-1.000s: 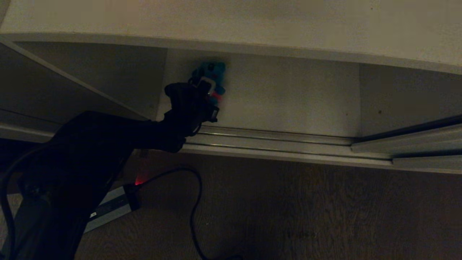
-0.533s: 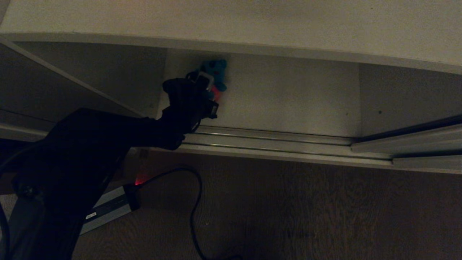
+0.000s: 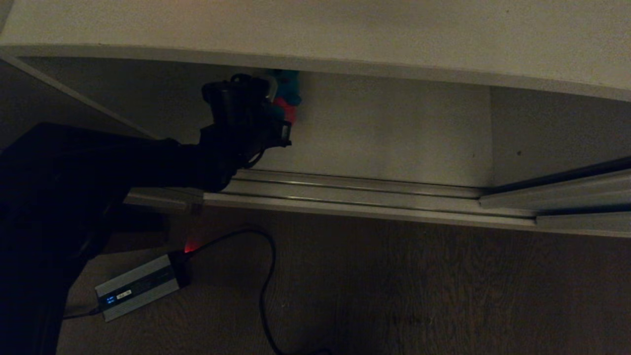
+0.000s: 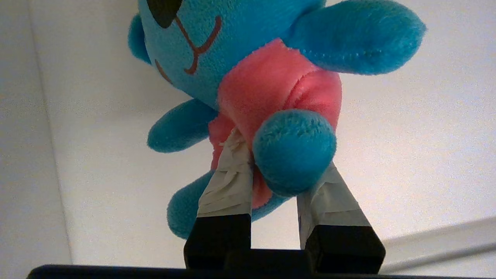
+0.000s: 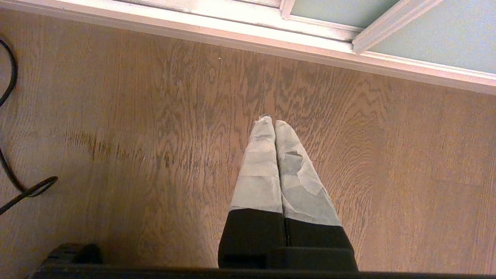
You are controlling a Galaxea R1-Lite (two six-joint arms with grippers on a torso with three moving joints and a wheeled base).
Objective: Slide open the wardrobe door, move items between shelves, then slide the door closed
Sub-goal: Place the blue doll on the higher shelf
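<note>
Lifted since a second ago: left gripper (image 4: 271, 155) clamped narrowly on teal plush toy (image 4: 267, 89), apparently just under shelf (image 3: 315, 29) edge.

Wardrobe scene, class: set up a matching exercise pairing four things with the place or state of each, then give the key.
Things:
1. teal plush toy
2. left gripper
3. right gripper
4. power adapter

Places or states:
A. fingers together, holding nothing, above the wood floor
B. lying on the floor, cable attached
C. pinched at its lower body
D. closed on the toy, inside the wardrobe

Pairs: 1-C, 2-D, 3-A, 4-B
</note>
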